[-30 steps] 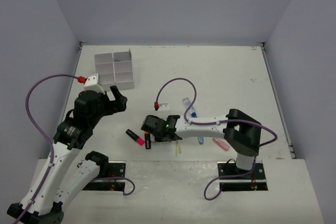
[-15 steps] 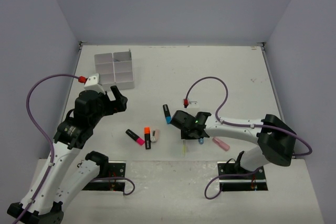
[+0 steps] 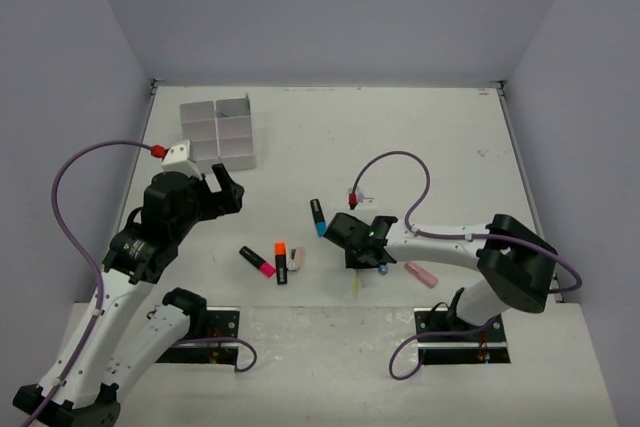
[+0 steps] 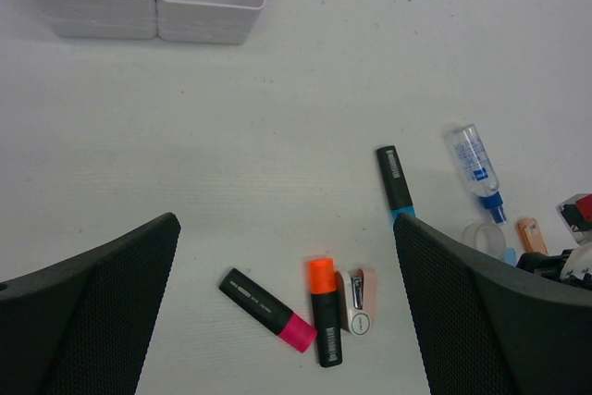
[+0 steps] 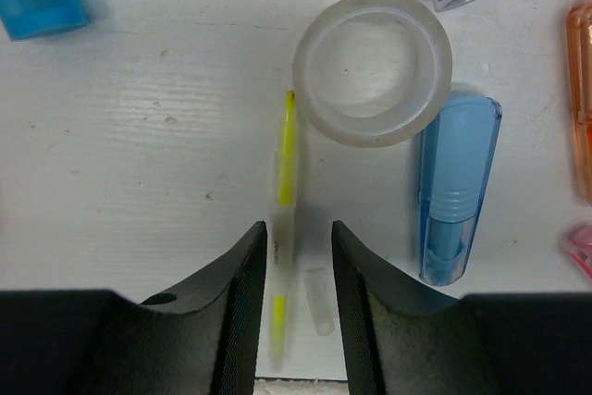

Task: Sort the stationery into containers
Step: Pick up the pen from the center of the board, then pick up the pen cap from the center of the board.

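Just beside the tape ring (image 5: 373, 68), the thin yellow pen (image 5: 286, 164) lies with its long axis running in between the fingers of the right gripper (image 5: 298, 256), dark tip toward the ring. The jaws stand slightly parted astride it, not pinching. Well apart from the ring, the left gripper (image 4: 285, 219) hangs spread wide. Farther from the ring stands the six-compartment tray (image 3: 218, 132); its contents cannot be made out. Only the right wrist view shows the pen between the fingers.
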You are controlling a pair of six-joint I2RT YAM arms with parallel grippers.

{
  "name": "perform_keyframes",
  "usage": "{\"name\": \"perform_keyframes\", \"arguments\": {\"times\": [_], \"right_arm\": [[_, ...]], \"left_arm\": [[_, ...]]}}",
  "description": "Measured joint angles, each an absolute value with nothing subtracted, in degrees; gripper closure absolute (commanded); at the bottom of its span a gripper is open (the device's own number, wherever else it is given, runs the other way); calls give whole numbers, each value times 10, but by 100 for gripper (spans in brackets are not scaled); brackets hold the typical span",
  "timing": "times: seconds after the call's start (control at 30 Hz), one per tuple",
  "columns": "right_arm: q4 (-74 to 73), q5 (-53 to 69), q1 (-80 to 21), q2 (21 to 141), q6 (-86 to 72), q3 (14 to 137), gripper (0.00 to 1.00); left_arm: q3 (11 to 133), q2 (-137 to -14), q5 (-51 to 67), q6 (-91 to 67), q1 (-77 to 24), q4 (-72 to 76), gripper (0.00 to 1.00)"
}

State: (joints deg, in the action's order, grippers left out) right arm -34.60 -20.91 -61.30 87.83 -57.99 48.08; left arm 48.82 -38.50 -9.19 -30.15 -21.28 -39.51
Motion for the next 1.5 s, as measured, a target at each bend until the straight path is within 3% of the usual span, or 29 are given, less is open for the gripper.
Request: {"name": "perform_keyframes", "arguments": {"times": [0.3, 0.53, 0.67, 0.9, 1.03, 1.17, 1.3, 1.43, 1.5], "right_arm": [[-307, -200, -610, 904, -568, 481, 83], [-291, -201, -616, 928, -566, 503, 84], [-302, -207, -634, 944, -572, 522, 99], [-316, -212, -668, 964, -580, 550, 100], [-351, -205, -678, 905, -572, 549, 100], [-393, -219, -623, 721, -542, 553, 100], [-447, -246, -513, 555, -498, 567, 100], [-518, -264, -432, 477, -456, 589, 100], [-545, -269, -413, 467, -438, 601, 100]], "left_arm": [[488, -386, -91, -302, -214, -395, 0], [488, -386, -91, -301, -214, -395, 0], [488, -386, -91, -301, -214, -395, 0], [488, -389, -90, -301, -214, -395, 0], [488, -400, -81, -304, -214, -393, 0], [483, -424, -74, -330, -220, -378, 0], [454, -448, -94, -397, -291, -357, 0], [466, -542, -219, -511, -571, -329, 1], [496, -628, -265, -574, -654, -325, 3]]}}
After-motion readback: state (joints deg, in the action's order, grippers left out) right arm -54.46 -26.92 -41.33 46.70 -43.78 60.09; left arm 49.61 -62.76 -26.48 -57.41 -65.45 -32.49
